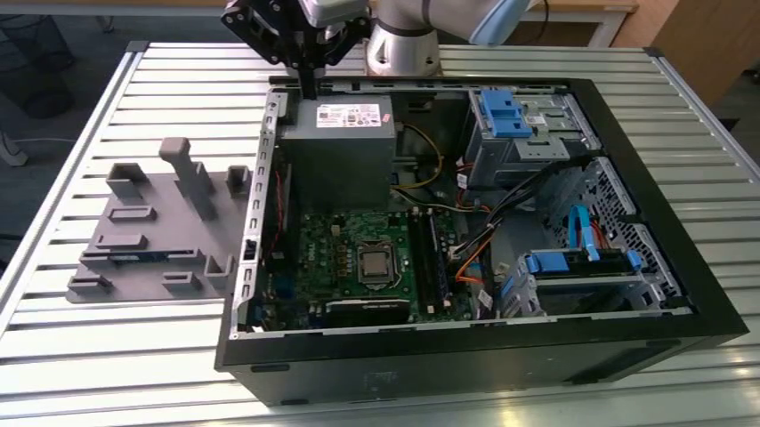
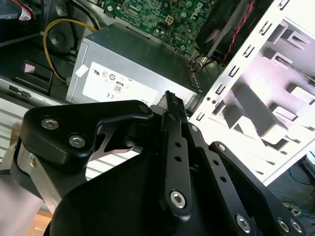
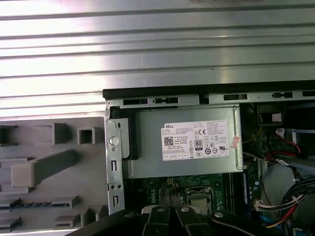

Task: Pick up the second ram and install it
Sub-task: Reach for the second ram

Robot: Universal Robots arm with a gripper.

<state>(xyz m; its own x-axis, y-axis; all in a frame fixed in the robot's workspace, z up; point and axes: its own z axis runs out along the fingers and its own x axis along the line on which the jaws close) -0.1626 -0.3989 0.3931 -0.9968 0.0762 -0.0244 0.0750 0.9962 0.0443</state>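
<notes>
The second ram (image 1: 131, 256) is a thin blue-green stick lying in a slot near the front of the grey fixture (image 1: 149, 209), left of the PC case in the exterior view. In the first wrist view the ram (image 3: 37, 203) shows as a dark bluish strip in the fixture (image 3: 44, 142). My gripper (image 1: 308, 87) hangs over the case's back edge, above the grey power supply (image 1: 336, 147), well away from the ram. Its fingers (image 2: 171, 105) are pressed together with nothing between them. The green motherboard (image 1: 356, 258) with its long black slots (image 1: 428, 258) lies in front of the power supply.
The open black PC case (image 1: 665, 267) lies on a slatted metal table (image 1: 107, 374). Inside it are blue-tabbed drive cages (image 1: 517, 120), cables (image 1: 475, 249) and a CPU socket (image 1: 374, 264). Upright grey blocks (image 1: 190, 173) rise from the fixture. The arm's base (image 1: 401, 49) stands behind the case.
</notes>
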